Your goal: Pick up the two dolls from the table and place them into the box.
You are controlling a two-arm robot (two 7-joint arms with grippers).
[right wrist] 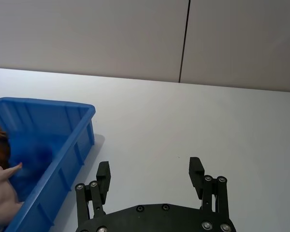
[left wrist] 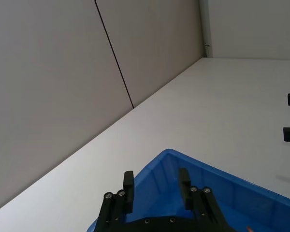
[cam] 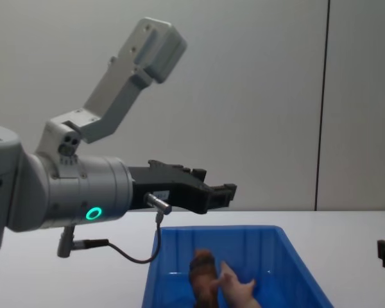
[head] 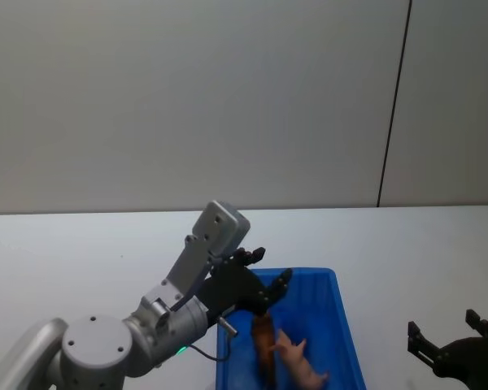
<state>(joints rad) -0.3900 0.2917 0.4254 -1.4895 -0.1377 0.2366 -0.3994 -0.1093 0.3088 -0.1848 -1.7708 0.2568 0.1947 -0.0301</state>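
Both dolls lie inside the blue box [head: 346, 325]: the reddish-brown furry one [head: 263, 341] and the pale pink pig [head: 302, 363] beside it. The chest view shows the brown doll [cam: 202, 273] and the pig [cam: 239, 287] side by side on the floor of the box [cam: 301, 263]. My left gripper [head: 270, 271] hovers open above the box's far left part, nothing between its fingers [left wrist: 128, 185]. My right gripper [right wrist: 150, 172] stands open over the white table [head: 407, 244], to the right of the box [right wrist: 82, 140], holding nothing. The pig [right wrist: 1, 193] shows in the right wrist view.
A plain grey wall with a dark vertical seam [head: 394, 101] rises behind the table. White tabletop [head: 81, 252] stretches to the left of the box and beyond it.
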